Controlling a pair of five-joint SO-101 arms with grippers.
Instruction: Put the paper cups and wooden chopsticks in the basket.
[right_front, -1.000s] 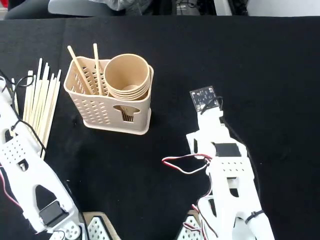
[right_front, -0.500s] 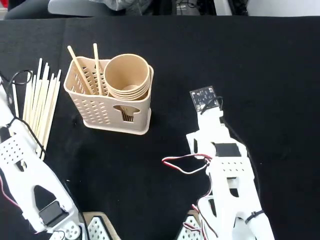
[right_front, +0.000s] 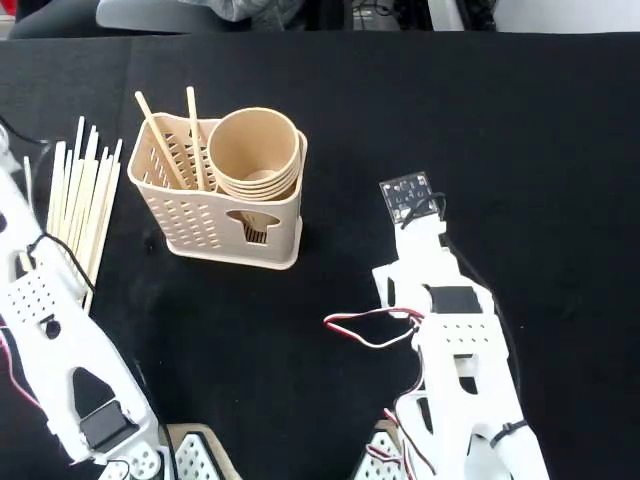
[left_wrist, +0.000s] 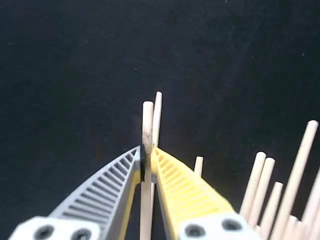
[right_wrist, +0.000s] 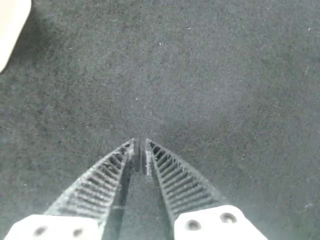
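The left tool (left_wrist: 147, 159) pinches one chopstick (left_wrist: 147, 117). The right tool (right_wrist: 140, 155) is pressed together over the black table (right_wrist: 210, 70).

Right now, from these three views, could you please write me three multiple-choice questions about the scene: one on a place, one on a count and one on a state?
1. Where are the paper cups?
A. Stacked inside the basket.
B. Lying on their sides, apart from each other.
C. Held up in the air.

2. How many chopsticks stand in the basket?
A. One.
B. Two.
C. Five.

3. In what state is the left gripper?
A. Open and empty.
B. Shut on a paper cup.
C. Shut on a chopstick.

Answers:
1 A: the high view shows the stack nested in one end of the basket.
2 B: two sticks lean out of the basket beside the cups.
3 C: the left wrist view shows it pinching one stick.
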